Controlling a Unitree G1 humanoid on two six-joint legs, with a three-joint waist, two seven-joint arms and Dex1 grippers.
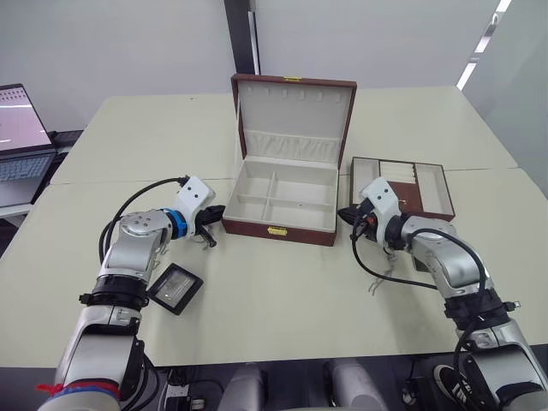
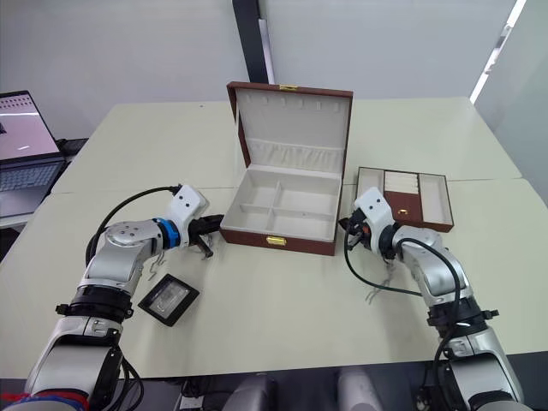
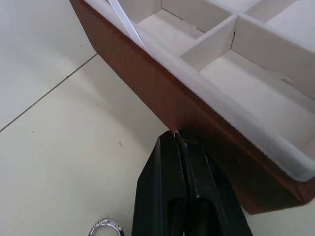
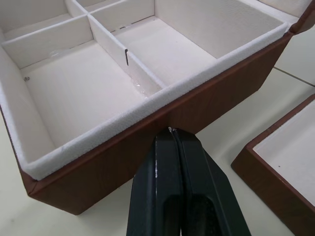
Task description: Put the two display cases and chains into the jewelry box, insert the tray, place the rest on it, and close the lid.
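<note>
Both hands, left point(image 3: 178, 133) and right point(image 4: 171, 130), are pressing closed and empty against the open jewelry box point(image 1: 282, 201) at centre frame; further pushing risks sliding it. One display case point(image 1: 175, 288) is lying lower left on the desk point(image 1: 282, 300).

A cream worktop point(image 1: 282, 300) spans the scene, with a seam running left to right across its middle. A laptop point(image 1: 21, 137) stands open at the far left, screen lit. A dark post point(image 1: 241, 38) rises against the far wall.
</note>
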